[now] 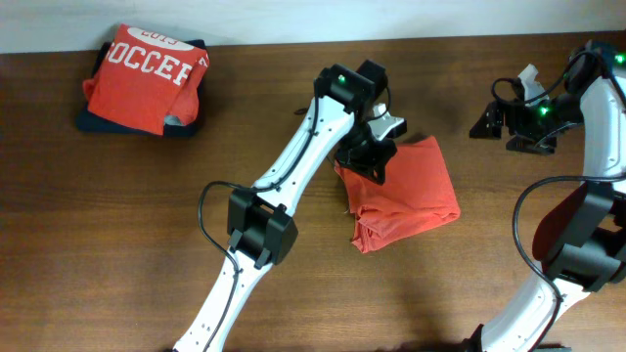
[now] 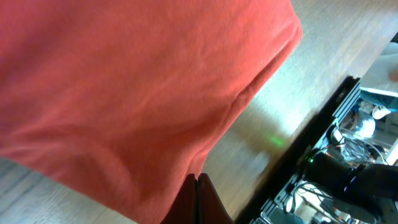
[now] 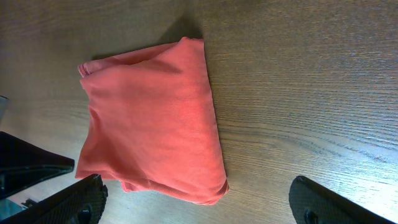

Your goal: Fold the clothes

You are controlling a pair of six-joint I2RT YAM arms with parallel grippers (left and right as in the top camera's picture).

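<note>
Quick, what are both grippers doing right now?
Left gripper: closed at the edge of the shirt; it pinches no cloth.
Right gripper: open, holding nothing.

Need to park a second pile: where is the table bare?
Bare wood lies between the folded stack and the left arm, and in front of that stack. Crowded: the left tool hovers over the loose shirt mid-table; the right arm fills the right edge.

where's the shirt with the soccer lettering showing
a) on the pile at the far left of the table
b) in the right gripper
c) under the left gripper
a: the lettered shirt tops the far-left pile, while the left gripper is at the plain folded shirt in the centre.
</note>
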